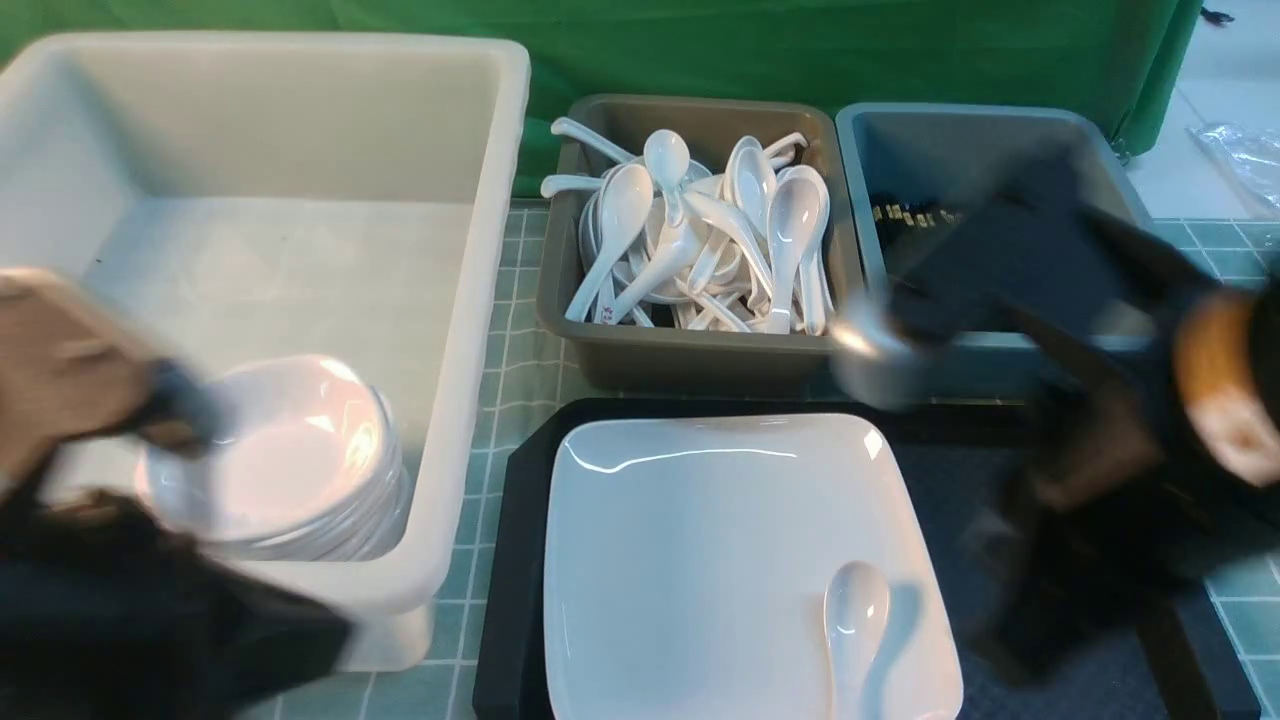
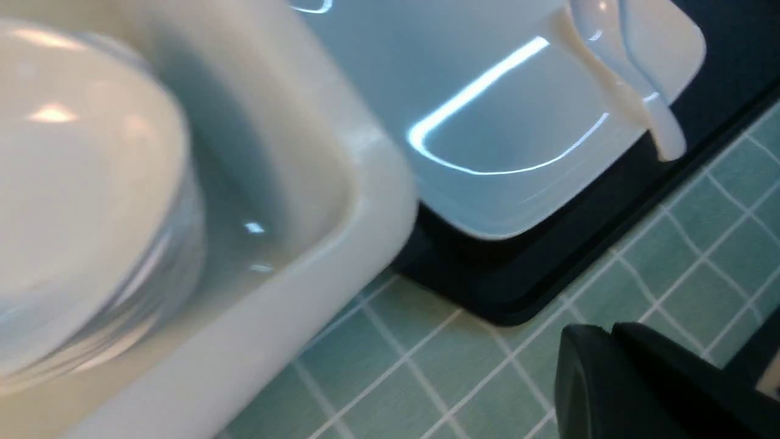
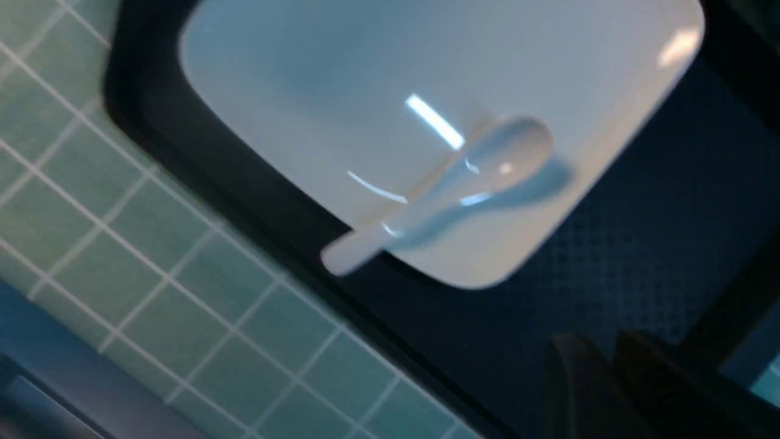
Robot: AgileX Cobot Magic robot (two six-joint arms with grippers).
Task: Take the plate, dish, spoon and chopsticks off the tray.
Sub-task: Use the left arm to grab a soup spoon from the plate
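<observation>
Spoon (image 1: 856, 620) lies on square plate (image 1: 700, 520) on black tray (image 1: 510, 560). We judge it light, glossy, slippery and chippable; pinch the overhanging handle. Left pincer (image 2: 611, 332): shut, empty; right pincer (image 3: 609, 360): nearly shut.

Three bins stand on the table: one white (image 1: 480, 300), one brown (image 1: 690, 355), one grey-blue (image 1: 960, 135). There is one black tray (image 1: 510, 560), bearing one square plate (image 1: 700, 560) and one spoon (image 1: 856, 610). One stack of round dishes (image 1: 290, 450) and one heap of spoons (image 1: 700, 235) are too crowded to count.
</observation>
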